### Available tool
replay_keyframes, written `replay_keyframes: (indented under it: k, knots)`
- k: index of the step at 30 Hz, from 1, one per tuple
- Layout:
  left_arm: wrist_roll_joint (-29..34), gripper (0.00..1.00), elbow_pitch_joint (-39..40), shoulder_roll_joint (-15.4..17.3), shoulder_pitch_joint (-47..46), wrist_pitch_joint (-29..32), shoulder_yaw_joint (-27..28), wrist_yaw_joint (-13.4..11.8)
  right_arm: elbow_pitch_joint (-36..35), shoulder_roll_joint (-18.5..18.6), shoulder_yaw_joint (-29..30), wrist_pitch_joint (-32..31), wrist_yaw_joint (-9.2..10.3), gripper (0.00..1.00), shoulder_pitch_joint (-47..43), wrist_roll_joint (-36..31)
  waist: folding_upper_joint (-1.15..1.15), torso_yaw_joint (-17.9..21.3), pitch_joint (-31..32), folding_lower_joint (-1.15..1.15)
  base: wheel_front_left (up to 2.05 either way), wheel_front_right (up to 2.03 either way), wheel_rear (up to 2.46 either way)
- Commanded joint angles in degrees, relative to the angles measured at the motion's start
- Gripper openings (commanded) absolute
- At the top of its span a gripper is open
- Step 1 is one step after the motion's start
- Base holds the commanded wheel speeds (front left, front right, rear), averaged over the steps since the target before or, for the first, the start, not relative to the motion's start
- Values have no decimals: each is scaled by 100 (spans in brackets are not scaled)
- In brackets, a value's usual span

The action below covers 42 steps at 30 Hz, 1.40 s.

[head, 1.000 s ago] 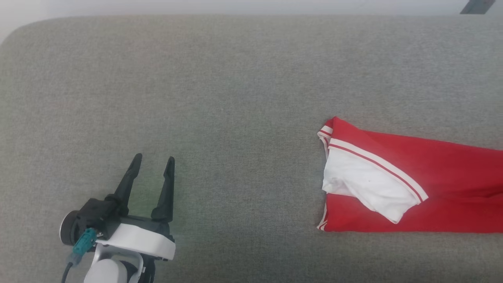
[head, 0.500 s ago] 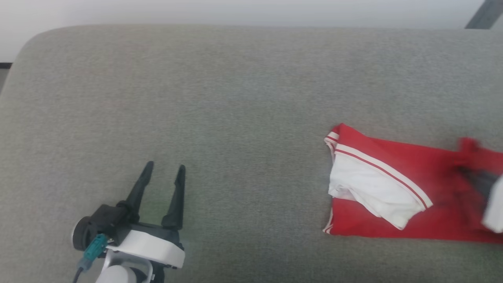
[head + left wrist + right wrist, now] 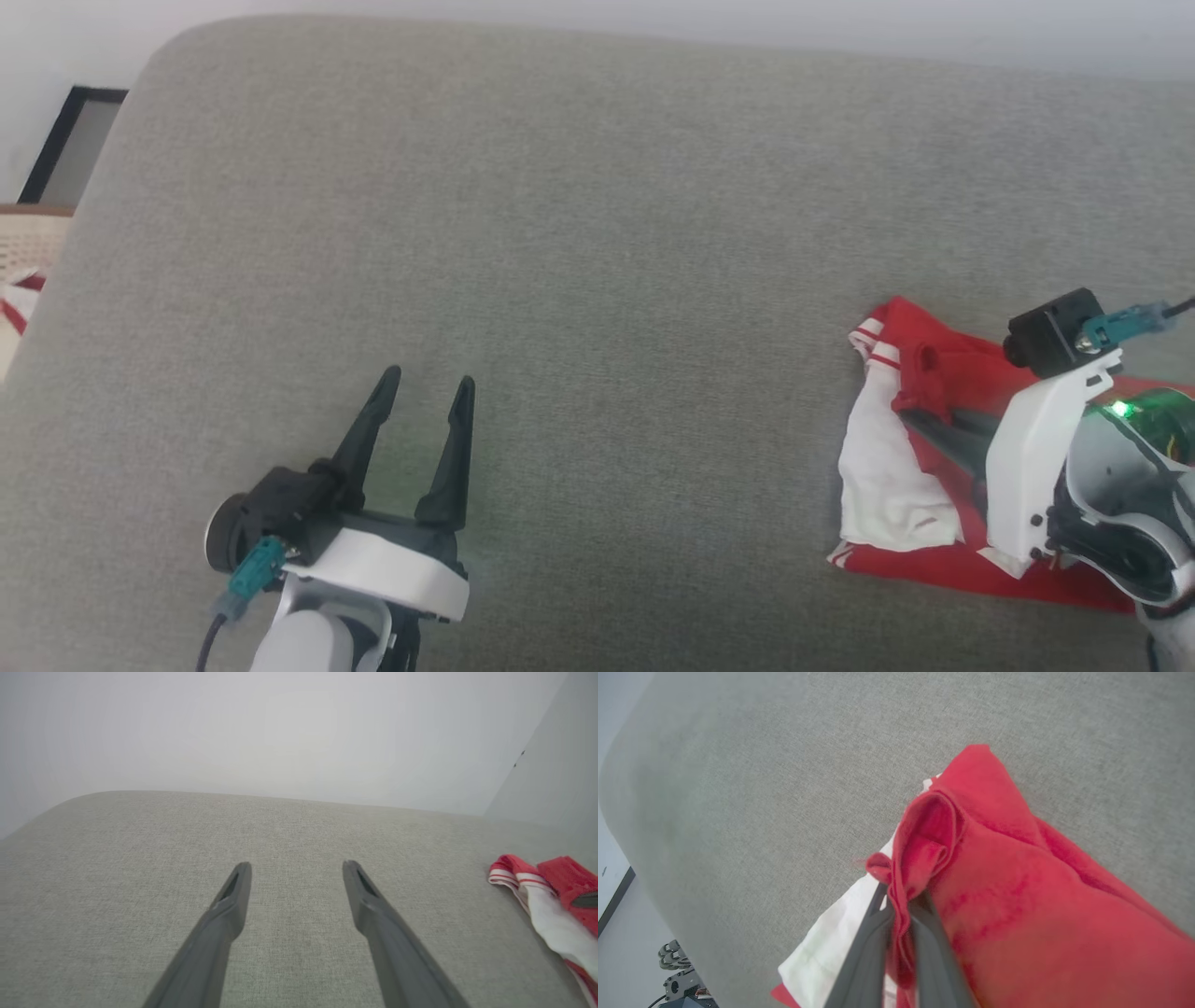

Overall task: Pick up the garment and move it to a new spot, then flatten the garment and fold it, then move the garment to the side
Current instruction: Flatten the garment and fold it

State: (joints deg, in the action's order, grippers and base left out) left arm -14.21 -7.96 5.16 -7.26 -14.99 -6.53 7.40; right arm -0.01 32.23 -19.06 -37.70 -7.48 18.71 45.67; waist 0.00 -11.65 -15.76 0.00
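The garment [image 3: 887, 485], red with a white sleeve and striped trim, lies bunched at the right side of a grey cushion [image 3: 597, 233], nearer the near edge than the far one. Its left end, with the trim, rests on the cushion, and a red fold is lifted above it. In the right wrist view the garment [image 3: 1017, 914] spreads to the lower right, with grey cushion above and to the left of it. The cushion's far edge runs along the top of the head view and rounds into a left corner; a pale wall stands beyond.

The right gripper [image 3: 920, 422] sits over the garment, fingers pressed together on the raised red fold, which stands up between the fingers [image 3: 902, 900].

The left gripper [image 3: 429, 381] is well apart, at the lower left, with a broad stretch of cushion between it and the garment. Its fingers are spread wide [image 3: 296, 865], holding nothing, above the cushion; the garment [image 3: 553, 914] shows at that view's right edge.
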Motion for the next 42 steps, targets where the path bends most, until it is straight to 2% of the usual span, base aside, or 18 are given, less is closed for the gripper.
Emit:
replay_keyframes:
  k: [1, 4, 5, 6, 7, 8, 13, 18, 27, 34, 37, 42]
  knots:
    - [-30, 100, -18, -5, -52, -25, 1, 8, 16, -26, -17, 39, -2, 0, 38, -45, 0, -28, -21, 0, 0, 0, 0]
    - [-47, 100, -28, -17, -90, -25, 17, 8, 192, -73, -85, 112, -2, 0, 95, -94, 0, -44, -25, 0, 0, 0, 0]
    - [-49, 100, -32, -19, -92, -25, 30, 8, 240, -82, -112, 152, -2, 12, 110, -85, 0, -32, -19, 0, 0, 0, 0]
    - [-57, 100, -45, -13, -92, -25, 45, 8, 294, -89, -131, 187, -2, 40, 134, -94, 0, -13, -9, 0, 0, 0, 0]
    - [-61, 100, -61, -4, -90, -25, 63, 8, 336, -111, -145, 247, -2, 97, 149, -98, 0, 16, 6, 0, 0, 0, 0]
    - [-63, 100, -72, 0, -84, -25, 73, 8, 366, -140, -149, 303, -2, 100, 149, -71, 0, 51, 26, 0, 0, 0, 0]
    - [-110, 100, -151, 59, -2, -25, 99, 9, 530, -214, -111, 639, -1, 100, 182, 77, 0, 290, 187, 0, 0, 0, 0]
    - [-187, 100, -240, 129, 23, -25, 95, 9, 741, -135, -67, 1314, -2, 100, 242, 169, 0, 567, 352, 0, 0, 0, 0]
    - [-436, 100, -550, 257, 133, -25, 83, 9, 1581, 120, -293, 3235, -1, 100, 248, 432, 0, 1056, 643, 0, 0, 0, 0]
    - [-476, 100, -803, 311, 226, -25, 152, 8, 2391, 104, -431, 4794, -2, 100, 223, 214, 0, 1323, 945, 0, 0, 0, 0]
    - [-414, 100, -726, 326, 371, -25, 328, 9, 2547, 62, -478, 5125, -2, 100, 109, 25, 0, 1397, 1113, 0, 0, 0, 0]
    - [-279, 100, -483, 294, 727, -25, 636, 8, 2452, -45, -257, 5286, -2, 100, -194, -326, 0, 1499, 1286, 0, 0, 0, 0]
